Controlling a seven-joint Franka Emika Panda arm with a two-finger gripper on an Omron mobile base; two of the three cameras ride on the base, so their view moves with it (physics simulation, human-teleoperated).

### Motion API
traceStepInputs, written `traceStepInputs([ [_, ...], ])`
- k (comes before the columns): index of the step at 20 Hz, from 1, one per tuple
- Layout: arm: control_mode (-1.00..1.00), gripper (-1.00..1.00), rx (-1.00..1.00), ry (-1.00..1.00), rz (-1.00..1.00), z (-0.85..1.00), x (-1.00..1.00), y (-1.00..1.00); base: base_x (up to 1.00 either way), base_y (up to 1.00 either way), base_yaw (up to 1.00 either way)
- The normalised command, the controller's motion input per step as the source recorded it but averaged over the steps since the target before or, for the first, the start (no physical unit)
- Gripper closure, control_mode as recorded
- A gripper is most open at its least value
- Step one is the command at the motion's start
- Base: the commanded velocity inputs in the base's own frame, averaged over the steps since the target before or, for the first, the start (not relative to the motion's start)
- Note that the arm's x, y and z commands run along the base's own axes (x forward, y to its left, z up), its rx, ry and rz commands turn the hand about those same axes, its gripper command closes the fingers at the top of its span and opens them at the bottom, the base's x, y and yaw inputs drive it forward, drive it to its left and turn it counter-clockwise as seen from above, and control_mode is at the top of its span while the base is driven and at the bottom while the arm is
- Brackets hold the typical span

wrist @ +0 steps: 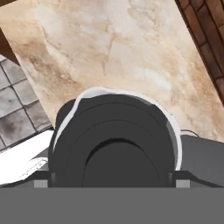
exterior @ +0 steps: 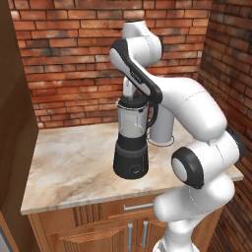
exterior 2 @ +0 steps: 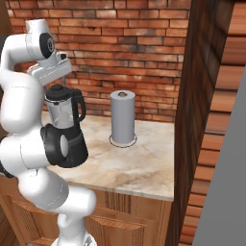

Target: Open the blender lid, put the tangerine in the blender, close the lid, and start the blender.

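Blender lid (wrist: pixel 116 144) sits on the blender (exterior: pixel 131 142) on the marble counter (exterior: pixel 74 162). Gripper (wrist: pixel 113 181) directly above; finger spread indeterminate. Lid presumably light, rigid, smooth: pinch central knob.

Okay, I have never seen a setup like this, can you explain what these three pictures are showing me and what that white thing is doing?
The white machine is a robot arm in a computer-rendered kitchen. Two pictures come from cameras behind it, left and right; the third looks down from its hand. On the marble counter stand a blender with its black lid on, and a paper towel roll beside it. The claw hangs just above the lid. Its fingers are hidden, so I cannot tell whether it is open or holding anything.
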Motion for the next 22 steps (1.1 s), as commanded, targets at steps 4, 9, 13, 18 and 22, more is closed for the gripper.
traceStepInputs([
  [4,-1.00,-1.00,0.00,-0.09,0.00,0.54,-0.01,0.00,0.00,0.00,0.00],
  [9,-1.00,-1.00,0.00,-0.15,-0.01,0.64,-0.26,0.00,0.00,0.00,0.00],
  [13,-1.00,-1.00,0.00,-0.21,-0.08,0.44,-0.64,0.00,0.00,0.00,0.00],
  [18,-1.00,-1.00,0.00,-0.28,-0.22,0.05,-0.80,0.00,0.00,0.00,0.00],
  [22,-1.00,-1.00,0.00,-0.27,-0.28,-0.07,-0.83,0.00,0.00,0.00,0.00],
])
